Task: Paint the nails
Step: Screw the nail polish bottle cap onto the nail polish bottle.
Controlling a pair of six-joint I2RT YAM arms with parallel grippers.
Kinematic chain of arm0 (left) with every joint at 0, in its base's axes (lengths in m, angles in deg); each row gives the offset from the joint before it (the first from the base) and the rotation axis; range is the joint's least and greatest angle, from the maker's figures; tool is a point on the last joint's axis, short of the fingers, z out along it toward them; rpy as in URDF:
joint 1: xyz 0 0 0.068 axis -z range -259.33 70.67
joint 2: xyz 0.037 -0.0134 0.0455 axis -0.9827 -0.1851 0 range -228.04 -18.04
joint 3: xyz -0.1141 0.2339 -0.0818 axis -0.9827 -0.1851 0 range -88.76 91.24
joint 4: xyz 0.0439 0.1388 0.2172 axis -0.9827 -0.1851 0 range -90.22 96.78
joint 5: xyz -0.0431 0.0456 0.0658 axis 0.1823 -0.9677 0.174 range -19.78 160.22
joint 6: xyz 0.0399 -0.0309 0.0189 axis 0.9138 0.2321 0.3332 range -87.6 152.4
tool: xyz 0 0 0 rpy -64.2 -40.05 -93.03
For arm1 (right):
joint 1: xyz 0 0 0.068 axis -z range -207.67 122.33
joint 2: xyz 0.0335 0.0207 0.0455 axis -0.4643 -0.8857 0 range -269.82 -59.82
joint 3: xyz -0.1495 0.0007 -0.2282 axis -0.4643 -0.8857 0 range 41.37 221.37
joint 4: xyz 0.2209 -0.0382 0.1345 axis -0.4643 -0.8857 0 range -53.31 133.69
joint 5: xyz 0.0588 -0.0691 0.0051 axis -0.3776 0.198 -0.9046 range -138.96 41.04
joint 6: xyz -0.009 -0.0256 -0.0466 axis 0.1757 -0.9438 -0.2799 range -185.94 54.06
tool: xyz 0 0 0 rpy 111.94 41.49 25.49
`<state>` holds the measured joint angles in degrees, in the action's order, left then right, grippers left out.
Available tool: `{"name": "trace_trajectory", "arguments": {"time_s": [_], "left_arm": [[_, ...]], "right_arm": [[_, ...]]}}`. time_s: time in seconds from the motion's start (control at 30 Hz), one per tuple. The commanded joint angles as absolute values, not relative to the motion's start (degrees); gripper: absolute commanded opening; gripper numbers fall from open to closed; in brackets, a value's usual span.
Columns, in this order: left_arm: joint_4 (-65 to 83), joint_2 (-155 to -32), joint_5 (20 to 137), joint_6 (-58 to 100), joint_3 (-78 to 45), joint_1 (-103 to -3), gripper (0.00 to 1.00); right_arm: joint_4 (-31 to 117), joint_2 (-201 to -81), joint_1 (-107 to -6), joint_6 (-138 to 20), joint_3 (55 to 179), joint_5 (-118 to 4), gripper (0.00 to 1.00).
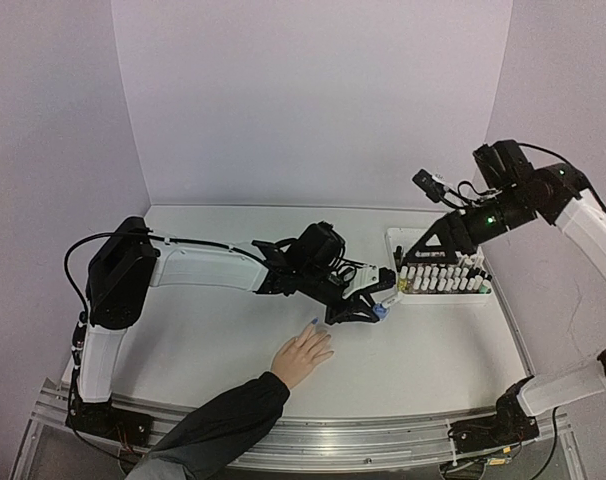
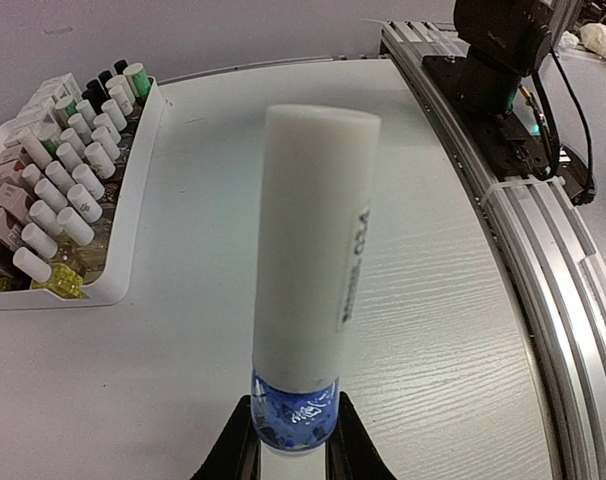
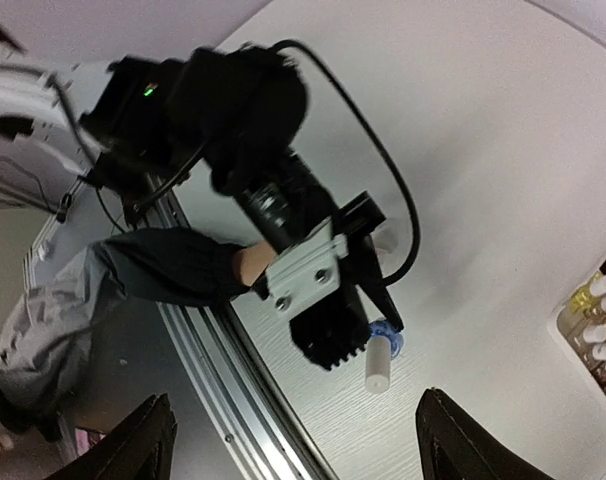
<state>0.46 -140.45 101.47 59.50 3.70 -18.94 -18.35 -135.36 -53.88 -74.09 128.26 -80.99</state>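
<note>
Nearby, the left gripper (image 2: 291,445) clamps a blue polish bottle (image 2: 318,250) just beyond the hand (image 1: 303,355); the right gripper (image 3: 303,440) gapes empty near the bottle tray (image 2: 133,210).

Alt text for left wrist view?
The left claw is shut on a blue polish bottle with a tall white cap, over the white table. A white tray of polish bottles sits at left; a metal rail runs along the right.

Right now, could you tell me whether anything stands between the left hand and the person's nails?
Nothing visible does: the left hand, shut on a capped blue polish bottle, hangs beyond the nails, only bare table between.
</note>
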Motion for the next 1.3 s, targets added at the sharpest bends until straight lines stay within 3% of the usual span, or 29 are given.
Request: {"name": "trace_trajectory", "arguments": {"time_s": [0.0,0.13,0.43,0.57,0.8,1.07,1.27], "left_arm": [[-0.82,-136.35,105.46,61.87,5.10,-19.45,0.00],[-1.88,-136.42,107.32,62.12,5.79,-19.64,0.00],[-2.43,-137.07,108.70,62.08,6.77,-19.73,0.00],[-2.14,-137.49,108.75,61.28,7.33,-19.74,0.00],[-2.40,-138.37,108.61,61.05,8.52,-19.73,0.00],[-2.70,-139.57,109.16,61.00,9.78,-19.72,0.00],[-2.54,-139.59,109.16,60.82,9.47,-19.90,0.00]], "right_arm": [[-17.26,-130.69,-53.74,-92.51,121.98,-86.44,0.80],[-16.52,-131.01,-53.76,-94.31,117.40,-87.93,0.67],[-8.69,-131.24,-53.73,-96.99,110.59,-84.26,0.65],[-4.27,-130.61,-53.75,-96.09,107.21,-84.41,0.52],[1.22,-124.77,-53.82,-97.01,98.57,-81.08,0.53],[7.01,-125.33,-53.80,-93.84,97.25,-82.23,0.52],[7.01,-126.21,-53.83,-93.19,97.15,-84.49,0.41]]}}
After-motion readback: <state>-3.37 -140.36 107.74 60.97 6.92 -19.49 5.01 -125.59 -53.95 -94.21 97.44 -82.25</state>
